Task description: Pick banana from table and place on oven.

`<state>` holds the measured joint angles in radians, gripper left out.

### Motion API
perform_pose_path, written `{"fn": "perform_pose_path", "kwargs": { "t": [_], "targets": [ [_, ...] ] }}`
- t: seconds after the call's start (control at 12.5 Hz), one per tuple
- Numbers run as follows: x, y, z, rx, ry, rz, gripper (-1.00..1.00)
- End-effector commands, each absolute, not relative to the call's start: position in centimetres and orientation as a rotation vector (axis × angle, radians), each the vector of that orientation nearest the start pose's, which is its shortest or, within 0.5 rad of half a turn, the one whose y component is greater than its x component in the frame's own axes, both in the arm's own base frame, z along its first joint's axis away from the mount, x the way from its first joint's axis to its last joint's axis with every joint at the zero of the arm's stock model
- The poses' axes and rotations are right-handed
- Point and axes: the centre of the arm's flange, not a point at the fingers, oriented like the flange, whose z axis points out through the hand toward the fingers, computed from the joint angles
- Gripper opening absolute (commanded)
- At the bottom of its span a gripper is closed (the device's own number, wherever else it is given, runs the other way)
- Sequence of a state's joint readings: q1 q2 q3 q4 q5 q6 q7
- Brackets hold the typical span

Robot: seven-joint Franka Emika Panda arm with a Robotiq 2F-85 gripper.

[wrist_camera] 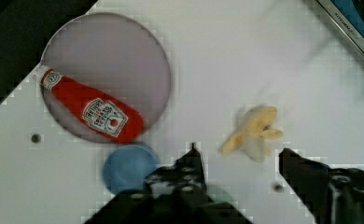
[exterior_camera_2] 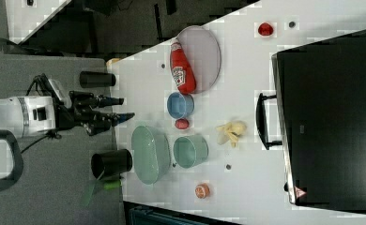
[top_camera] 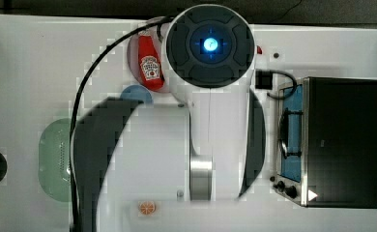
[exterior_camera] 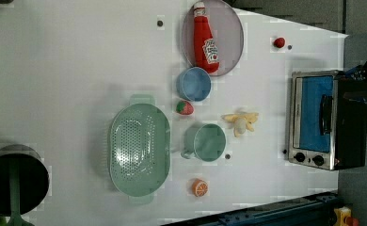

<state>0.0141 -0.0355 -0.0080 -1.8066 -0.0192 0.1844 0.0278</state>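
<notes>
White table (exterior_camera: pixel 78 56), crowded; banana (exterior_camera: pixel 241 122) lies loose between green cup (exterior_camera: pixel 209 142) and oven (exterior_camera: pixel 325 123) door. My gripper (wrist_camera: pixel 238 156) hangs above it, fingers apart and empty, banana showing just beyond the gap, long axis slanted across it

In the left view the banana (exterior_camera: pixel 241 123) is lying on the table (exterior_camera: pixel 78 70), between the mug (exterior_camera: pixel 207 142) on the left view's left and the oven (exterior_camera: pixel 323 121) on its right, touching neither. The ketchup bottle (exterior_camera: pixel 207 40) is resting on the plate (exterior_camera: pixel 229 33) further up, with the small bowl (exterior_camera: pixel 194 84) sitting just below that plate. The strainer (exterior_camera: pixel 139 149) is sitting left of the mug, and the orange slice (exterior_camera: pixel 200 187) is lying below it.
</notes>
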Motion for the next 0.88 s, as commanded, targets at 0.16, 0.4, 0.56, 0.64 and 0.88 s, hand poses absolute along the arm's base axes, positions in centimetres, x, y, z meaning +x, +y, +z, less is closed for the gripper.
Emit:
{"fn": "perform_pose_path", "kwargs": {
  "t": [0.16, 0.4, 0.56, 0.64, 0.88],
  "targets": [
    [36.4, -2.5, 62.9, -2.833, 1.370, 0.005, 0.81],
    [36.6, -2.5, 62.4, -2.837, 1.371, 0.017, 1.00],
    [37.5, -2.5, 60.9, -2.841, 1.372, 0.030, 1.00],
    [38.3, -2.5, 59.6, -2.843, 1.372, 0.035, 1.00],
    [41.3, -2.5, 53.2, -2.856, 1.374, 0.069, 1.00]
  ]
}}
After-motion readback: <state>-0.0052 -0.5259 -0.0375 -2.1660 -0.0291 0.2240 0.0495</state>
